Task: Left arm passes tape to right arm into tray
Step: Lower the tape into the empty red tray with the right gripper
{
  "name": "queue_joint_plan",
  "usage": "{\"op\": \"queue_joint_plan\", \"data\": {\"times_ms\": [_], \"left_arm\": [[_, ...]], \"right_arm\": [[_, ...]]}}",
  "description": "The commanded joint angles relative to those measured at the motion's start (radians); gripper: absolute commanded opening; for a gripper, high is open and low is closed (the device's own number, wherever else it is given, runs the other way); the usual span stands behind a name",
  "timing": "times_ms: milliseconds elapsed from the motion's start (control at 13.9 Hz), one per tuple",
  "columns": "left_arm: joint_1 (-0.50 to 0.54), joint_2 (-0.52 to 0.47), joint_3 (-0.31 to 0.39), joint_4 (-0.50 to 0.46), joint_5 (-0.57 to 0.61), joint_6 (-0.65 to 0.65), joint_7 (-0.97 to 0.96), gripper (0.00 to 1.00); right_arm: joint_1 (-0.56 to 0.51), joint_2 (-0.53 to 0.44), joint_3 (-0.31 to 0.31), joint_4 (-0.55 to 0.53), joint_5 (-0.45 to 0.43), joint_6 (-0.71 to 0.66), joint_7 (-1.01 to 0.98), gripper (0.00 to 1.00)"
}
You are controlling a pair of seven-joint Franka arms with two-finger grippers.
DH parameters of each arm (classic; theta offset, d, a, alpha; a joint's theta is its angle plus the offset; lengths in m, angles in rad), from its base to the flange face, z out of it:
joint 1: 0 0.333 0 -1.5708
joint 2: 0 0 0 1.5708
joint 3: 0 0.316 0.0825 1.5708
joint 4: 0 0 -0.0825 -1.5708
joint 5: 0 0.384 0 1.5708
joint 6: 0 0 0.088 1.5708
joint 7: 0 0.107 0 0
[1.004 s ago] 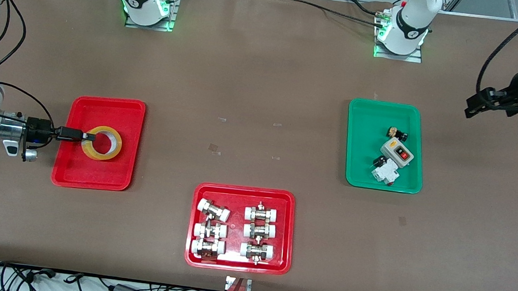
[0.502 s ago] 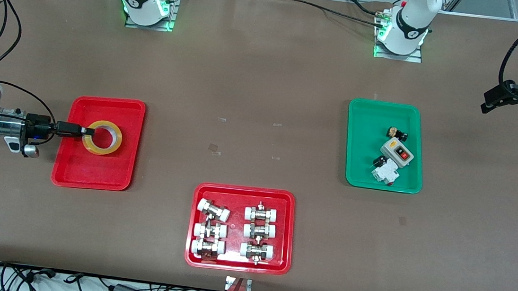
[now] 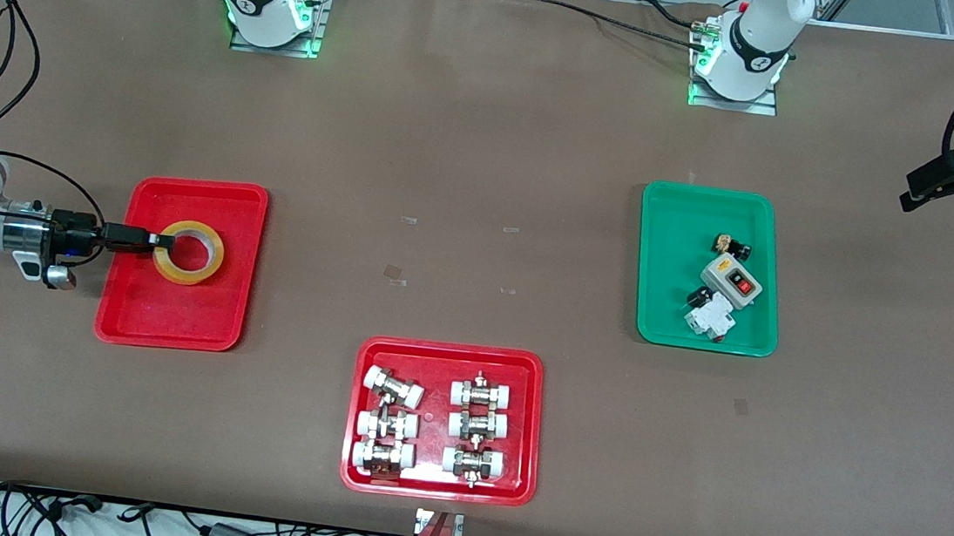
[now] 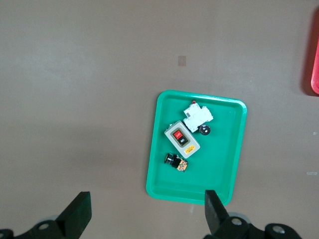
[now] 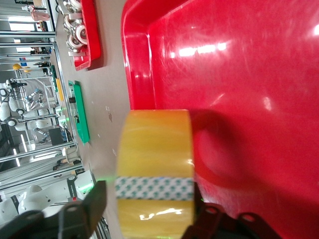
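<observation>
Right pincer [image 3: 157, 241] at the middle left of the front frame, reaching level over the rim of the tray [image 3: 175, 318], fingers opening around the near wall of the tape [image 3: 188, 252]. Tape lying flat in the upper half of that tray, ring hole facing up. In the right wrist frame, tape [image 5: 154, 164] filling the lower centre, between two dark, opening fingers [image 5: 84, 211], with the glossy red tray [image 5: 239, 74] floor beneath; whether the roll rests on the floor or hangs just above it, impossible to tell. Right arm body cut off by the left edge of the front frame.

Left pincer [image 3: 940, 183] at the upper right edge of the front frame, raised over bare desk [image 3: 489, 147], its arm mostly cut off by the frame border. In the left wrist frame, left pincer [image 4: 147, 216] spread wide with nothing between, only the two finger tips visible along the bottom edge.

Green tray [image 3: 656, 320] at the right centre of the front frame, holding a grey switch box [image 3: 731, 279] and small dark and white parts too small to name. Second red tray [image 3: 436, 485] at lower centre, filled with white-capped metal fittings [image 3: 393, 388] in two columns. Nothing lying between the three trays.
</observation>
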Motion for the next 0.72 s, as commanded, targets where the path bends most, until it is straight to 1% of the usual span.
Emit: {"op": "queue_joint_plan", "data": {"times_ms": [0,72,143,287,430,646], "left_arm": [[0.006,-0.019,-0.008,0.049,-0.016,-0.03,0.021,1.0],[0.006,-0.019,-0.01,0.061,-0.019,-0.046,0.021,1.0],[0.006,-0.019,-0.008,0.068,-0.025,-0.05,0.019,1.0],[0.005,-0.012,-0.007,0.066,-0.056,-0.049,0.021,1.0],[0.005,-0.001,-0.007,0.063,-0.057,-0.055,0.022,1.0],[0.003,0.001,-0.008,0.069,-0.057,-0.089,0.004,1.0]], "right_arm": [[-0.008,-0.001,0.016,0.062,-0.073,-0.005,-0.008,1.0],[-0.001,-0.002,0.018,0.077,-0.116,0.021,-0.008,1.0],[0.002,-0.002,0.018,0.079,-0.132,0.048,-0.01,1.0],[0.012,-0.002,0.019,0.075,-0.135,0.058,-0.014,1.0],[0.032,-0.002,0.021,0.066,-0.131,0.058,-0.014,1.0],[0.029,0.008,0.029,0.034,-0.111,0.058,-0.021,1.0]]}}
